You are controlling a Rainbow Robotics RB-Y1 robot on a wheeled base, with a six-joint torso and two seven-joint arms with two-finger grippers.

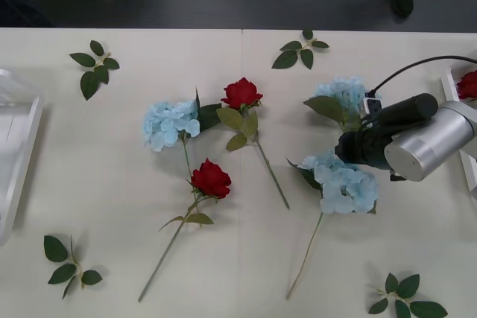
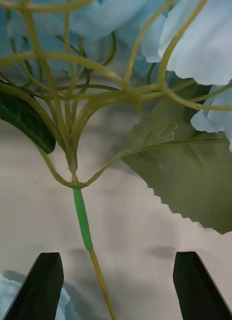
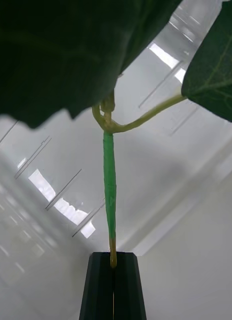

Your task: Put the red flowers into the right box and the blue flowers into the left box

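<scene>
My right gripper (image 2: 116,285) is open low over the table, and the thin green stem (image 2: 83,220) of a blue flower (image 1: 341,93) runs between its black fingers. It sits between that bloom and another blue flower (image 1: 343,184). A third blue flower (image 1: 170,123) lies centre-left beside two red flowers (image 1: 241,93) (image 1: 211,179). One more red flower (image 1: 468,83) rests in the right box (image 1: 452,87). My left gripper (image 3: 113,255) is shut on a green stem (image 3: 109,190) with large dark leaves, its bloom hidden, over a glossy white surface. The left box (image 1: 22,154) is at the left edge.
Loose green leaf sprigs lie at the back left (image 1: 95,65), back centre (image 1: 300,51), front left (image 1: 68,262) and front right (image 1: 406,299). The right arm's grey wrist (image 1: 428,139) reaches in from the right. The table's far edge borders dark floor.
</scene>
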